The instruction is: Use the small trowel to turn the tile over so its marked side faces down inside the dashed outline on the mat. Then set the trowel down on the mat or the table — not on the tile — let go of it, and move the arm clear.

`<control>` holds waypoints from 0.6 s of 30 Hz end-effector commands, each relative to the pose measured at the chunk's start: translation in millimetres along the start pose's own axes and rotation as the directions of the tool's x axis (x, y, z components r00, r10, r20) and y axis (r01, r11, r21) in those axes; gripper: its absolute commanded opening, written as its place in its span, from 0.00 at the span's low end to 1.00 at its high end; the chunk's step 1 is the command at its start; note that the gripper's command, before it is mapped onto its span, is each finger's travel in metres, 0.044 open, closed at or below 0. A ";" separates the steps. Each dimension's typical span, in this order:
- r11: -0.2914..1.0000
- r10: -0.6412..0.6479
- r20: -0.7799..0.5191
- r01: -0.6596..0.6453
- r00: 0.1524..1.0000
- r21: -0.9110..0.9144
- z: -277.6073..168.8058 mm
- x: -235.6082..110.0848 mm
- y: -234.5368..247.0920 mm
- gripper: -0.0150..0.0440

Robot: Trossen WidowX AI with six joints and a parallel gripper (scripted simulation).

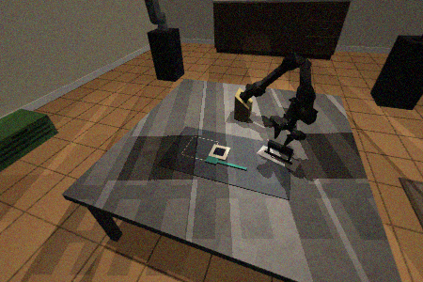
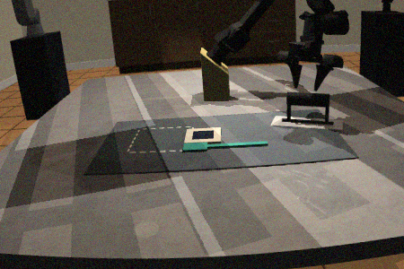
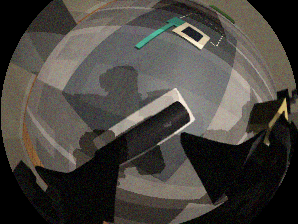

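Note:
The cream tile (image 1: pixel 219 152) (image 2: pixel 203 135) (image 3: pixel 192 34) lies flat on the dark mat (image 1: pixel 263 180) (image 2: pixel 269 156). Its dark blue marked side faces up. It sits at the right end of the dashed outline (image 1: pixel 189 146) (image 2: pixel 134 141), mostly outside it. The green trowel (image 1: pixel 226 164) (image 2: pixel 224 145) (image 3: pixel 156 35) lies flat on the mat along the tile's front edge, with its blade by the tile and its handle pointing right. My gripper (image 1: pixel 284 134) (image 2: pixel 307 86) (image 3: pixel 149 143) is open and empty. It hangs well to the right of the trowel, above a black handle.
A black handle on a white plate (image 1: pixel 280 150) (image 2: pixel 308 107) (image 3: pixel 153 129) stands under the gripper at the mat's right end. An olive block (image 1: pixel 243 102) (image 2: pixel 215 80) stands behind the mat. A counter, black pedestals and another arm stand on the floor beyond the table.

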State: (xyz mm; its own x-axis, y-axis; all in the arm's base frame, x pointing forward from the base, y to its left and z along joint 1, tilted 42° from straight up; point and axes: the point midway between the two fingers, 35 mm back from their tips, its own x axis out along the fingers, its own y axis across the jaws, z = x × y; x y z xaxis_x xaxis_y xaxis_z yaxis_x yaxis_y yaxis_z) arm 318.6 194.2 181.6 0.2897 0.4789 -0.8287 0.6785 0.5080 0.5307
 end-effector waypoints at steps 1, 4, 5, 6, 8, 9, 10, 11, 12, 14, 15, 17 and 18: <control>0.992 0.004 0.033 0.000 0.999 -0.124 -2.8 3.0 -3.5 0.76; 0.975 0.017 0.057 -0.004 0.998 -0.221 -4.8 3.8 -3.6 0.76; 0.967 0.022 0.065 -0.005 0.998 -0.253 -5.4 4.0 -3.6 0.76; 0.959 0.027 0.073 -0.005 0.997 -0.284 -6.1 4.2 -3.6 0.76; 0.938 0.037 0.089 -0.004 0.995 -0.346 -7.5 4.6 -3.6 0.76; 0.927 0.042 0.097 -0.003 0.994 -0.376 -8.1 4.8 -3.6 0.76; 0.914 0.051 0.098 -0.007 0.994 -0.406 -10.6 4.9 -2.5 0.76; 0.900 0.060 0.099 -0.011 0.993 -0.435 -13.0 5.1 -1.4 0.76; 0.886 0.069 0.100 -0.015 0.993 -0.464 -15.5 5.2 -0.3 0.76; 0.854 0.087 0.102 -0.022 0.991 -0.519 -20.4 5.4 1.9 0.76; 0.838 0.097 0.102 -0.025 0.990 -0.546 -22.9 5.4 3.0 0.76; 0.803 0.114 0.103 -0.031 0.988 -0.595 -27.7 5.4 5.0 0.76; 0.790 0.121 0.103 -0.033 0.987 -0.613 -29.5 5.4 5.7 0.76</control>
State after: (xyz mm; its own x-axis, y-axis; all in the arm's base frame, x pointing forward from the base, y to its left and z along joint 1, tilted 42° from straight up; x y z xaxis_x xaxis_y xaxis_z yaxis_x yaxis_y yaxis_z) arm 307.4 216.1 186.1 0.4245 0.4580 -0.7810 0.1853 0.8005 0.5700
